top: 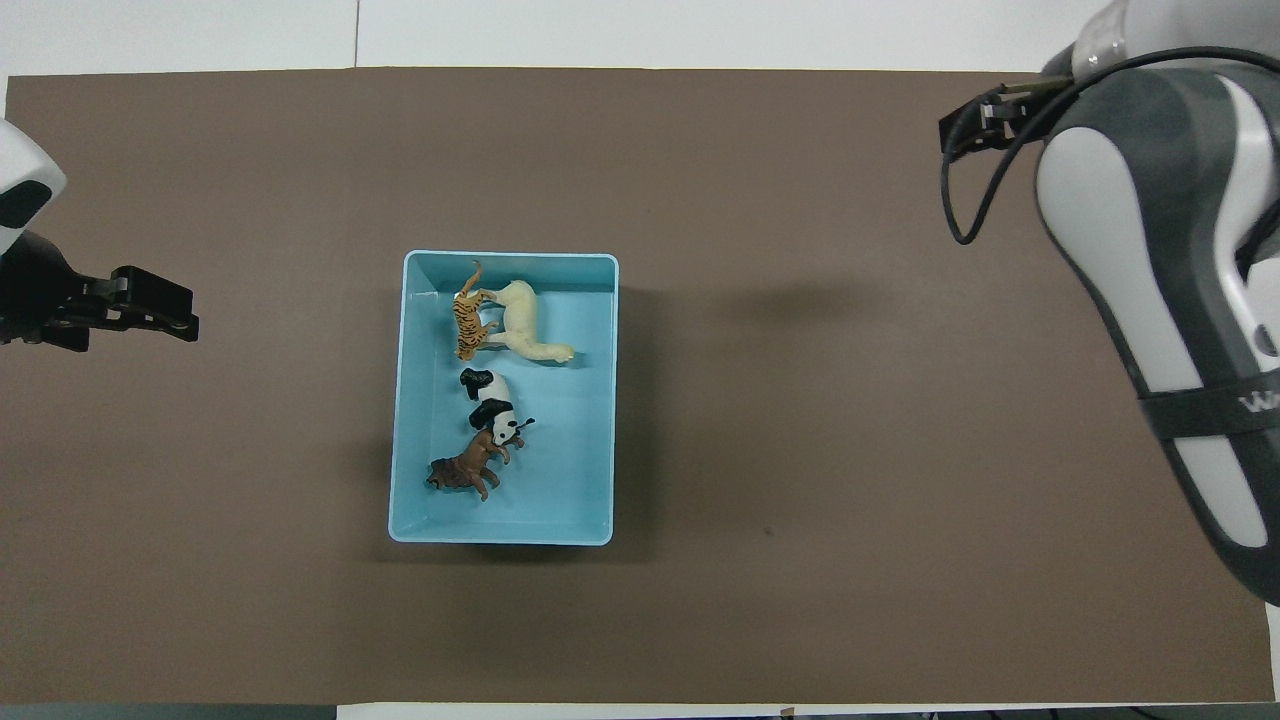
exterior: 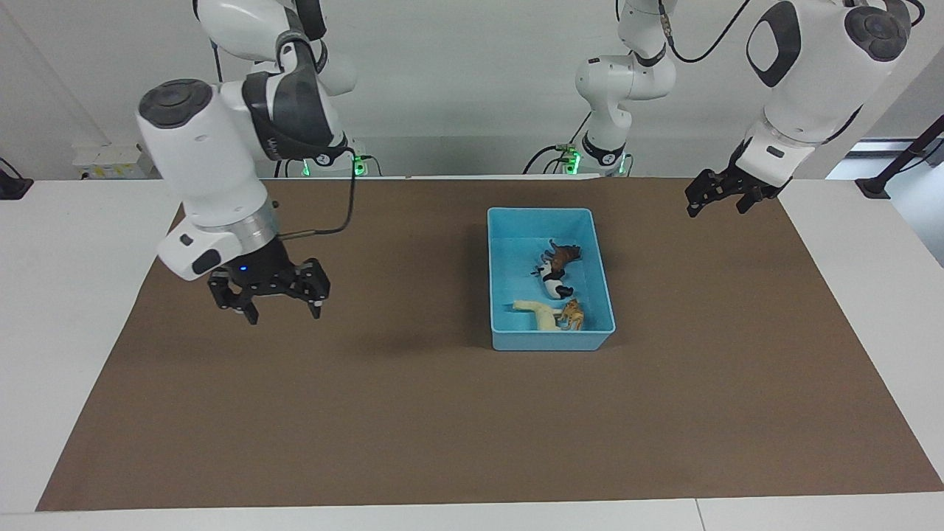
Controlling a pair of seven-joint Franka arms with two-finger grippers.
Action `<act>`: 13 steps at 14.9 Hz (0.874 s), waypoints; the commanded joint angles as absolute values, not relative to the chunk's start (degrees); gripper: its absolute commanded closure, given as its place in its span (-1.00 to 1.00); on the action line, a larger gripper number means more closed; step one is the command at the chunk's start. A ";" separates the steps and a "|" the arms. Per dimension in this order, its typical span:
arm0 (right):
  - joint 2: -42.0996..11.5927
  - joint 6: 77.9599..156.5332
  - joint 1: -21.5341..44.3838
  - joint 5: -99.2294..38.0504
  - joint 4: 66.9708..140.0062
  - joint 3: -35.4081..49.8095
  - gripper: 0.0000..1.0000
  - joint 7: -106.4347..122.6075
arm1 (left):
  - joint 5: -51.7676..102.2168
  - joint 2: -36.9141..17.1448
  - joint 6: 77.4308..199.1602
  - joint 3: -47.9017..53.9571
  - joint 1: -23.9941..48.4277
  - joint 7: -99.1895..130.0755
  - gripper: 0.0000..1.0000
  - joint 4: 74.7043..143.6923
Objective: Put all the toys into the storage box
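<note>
Toys [top: 495, 385] overlap inside storage box [exterior: 501, 221]; both grippers' fingers spread, left's [top: 150, 300] fully in view.

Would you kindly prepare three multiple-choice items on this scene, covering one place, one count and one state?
1. Where does the panda lie?
A. On the brown mat
B. In the storage box, between the lion and the tiger
C. In the right pincer

2. How many toys are in the storage box?
A. Two
B. Three
C. Four

3. What is the right pincer's state?
A. Open and empty
B. Shut on the horse
C. Resting in the box

Key: 1 B, the panda lies in the storage box, lion nearer the robots, tiger farther. 2 C, the horse makes four. 3 A, the right pincer hangs spread over bare mat.
</note>
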State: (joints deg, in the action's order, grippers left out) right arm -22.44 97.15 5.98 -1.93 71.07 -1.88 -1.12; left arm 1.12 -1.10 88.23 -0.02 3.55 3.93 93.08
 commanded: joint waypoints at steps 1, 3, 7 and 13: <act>-16.02 86.62 4.22 -2.11 75.57 -1.05 -1.00 0.70 | 0.26 0.79 90.96 0.26 3.08 2.90 -1.00 95.80; -8.48 86.65 3.52 -1.32 84.15 -1.23 -1.00 1.05 | 0.26 0.79 91.76 0.26 3.08 2.64 -1.00 96.15; 4.04 95.36 0.89 -1.23 102.12 -1.14 -1.00 4.38 | 0.26 0.79 93.69 0.26 2.46 2.64 -1.00 96.50; -1.40 88.78 -2.72 0.79 89.31 -1.23 -1.00 7.82 | 0.26 1.14 93.60 0.26 2.46 2.64 -1.00 96.68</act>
